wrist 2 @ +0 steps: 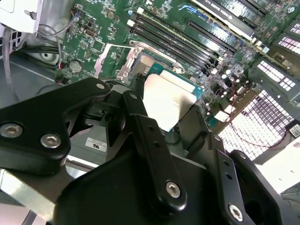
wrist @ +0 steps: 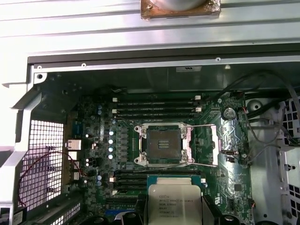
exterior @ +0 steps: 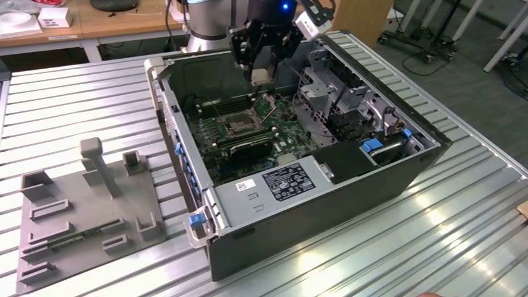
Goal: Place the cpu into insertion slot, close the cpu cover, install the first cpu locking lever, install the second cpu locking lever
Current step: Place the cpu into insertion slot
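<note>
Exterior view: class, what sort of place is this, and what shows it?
Probably a robotics lab or workshop: an open computer case lies on a slatted metal table, the gripper holds the cpu above its circuit board, and wooden desks stand behind.

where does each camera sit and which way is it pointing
Exterior view: off the arm, above the open computer case, looking down into it; shows the arm and the gripper holding the cpu over the motherboard.
Second wrist view: on the arm, looking along the black fingers past the gripped cpu to the motherboard.
First wrist view: on the arm, facing squarely onto the motherboard and the uncovered insertion slot, cpu nearest the camera.
Shared: both wrist views show the cpu and the insertion slot.
</note>
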{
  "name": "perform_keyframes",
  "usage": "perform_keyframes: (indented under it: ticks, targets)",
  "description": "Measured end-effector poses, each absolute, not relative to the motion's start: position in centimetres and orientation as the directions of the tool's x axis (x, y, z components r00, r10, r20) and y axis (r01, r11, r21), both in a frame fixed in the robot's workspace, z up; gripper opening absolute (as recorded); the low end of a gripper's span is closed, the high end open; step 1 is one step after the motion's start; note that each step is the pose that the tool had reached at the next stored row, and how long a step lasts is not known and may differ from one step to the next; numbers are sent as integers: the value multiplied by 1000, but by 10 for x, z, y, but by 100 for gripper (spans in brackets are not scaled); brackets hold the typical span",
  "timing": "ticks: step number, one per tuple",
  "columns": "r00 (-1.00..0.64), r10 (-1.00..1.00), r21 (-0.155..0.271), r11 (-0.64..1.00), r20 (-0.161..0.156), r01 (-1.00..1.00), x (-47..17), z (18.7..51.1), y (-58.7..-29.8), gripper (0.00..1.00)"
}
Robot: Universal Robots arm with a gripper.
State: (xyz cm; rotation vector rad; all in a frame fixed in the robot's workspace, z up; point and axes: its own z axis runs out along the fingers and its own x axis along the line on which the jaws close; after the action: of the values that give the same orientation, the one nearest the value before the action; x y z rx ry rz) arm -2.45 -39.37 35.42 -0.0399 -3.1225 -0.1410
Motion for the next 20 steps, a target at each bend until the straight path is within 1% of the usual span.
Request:
perform_keyframes:
  ticks: [20]
  targets:
    - [-1000,25,90,996,15,26,-25,351,-393,54]
